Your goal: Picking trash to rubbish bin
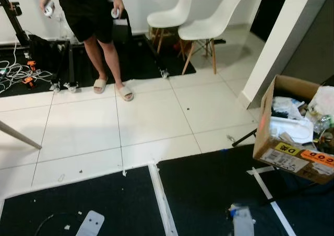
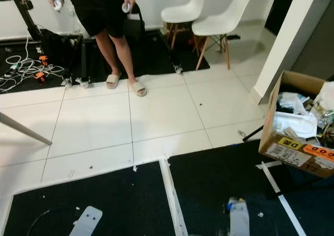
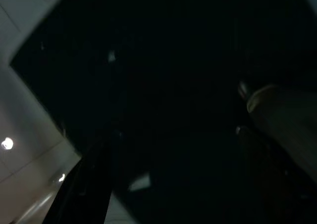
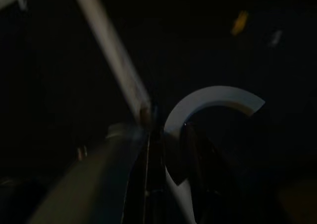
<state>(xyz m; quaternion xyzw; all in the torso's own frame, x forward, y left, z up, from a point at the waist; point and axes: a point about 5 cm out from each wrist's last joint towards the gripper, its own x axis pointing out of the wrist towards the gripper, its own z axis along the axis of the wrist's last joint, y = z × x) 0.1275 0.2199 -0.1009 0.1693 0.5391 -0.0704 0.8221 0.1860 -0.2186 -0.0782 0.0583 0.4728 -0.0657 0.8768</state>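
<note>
While the robot faces a floor half white tile, half black mat (image 1: 78, 204), the scene runs left to right from a tangle of cables (image 1: 18, 71) at about ten o'clock, likely parked against the wall to stay out of the walking lane. At eleven o'clock a person (image 1: 91, 16) stands in sandals holding a small controller (image 1: 48, 8) in each hand, probably there to watch or steer the run. Two white chairs (image 1: 201, 19) sit at one o'clock, pushed back toward the wall. At the bottom edge the silver left arm (image 1: 90, 223) shows at seven o'clock and the right arm (image 1: 242, 220) at five o'clock, both hanging low over the mat. The left gripper (image 3: 163, 179) is too dark in its wrist view to tell how its fingers stand. The right gripper (image 4: 166, 149) seems to pinch a pale curved scrap of trash (image 4: 213, 102) between near-closed fingers, though the gloom makes this a judgement. At three o'clock an open cardboard box (image 1: 276, 152), already heaped with rubbish, serves as the bin; it sits tilted toward the robot, which should ease a drop. White tape (image 1: 159, 194) marks the mat seams.
</note>
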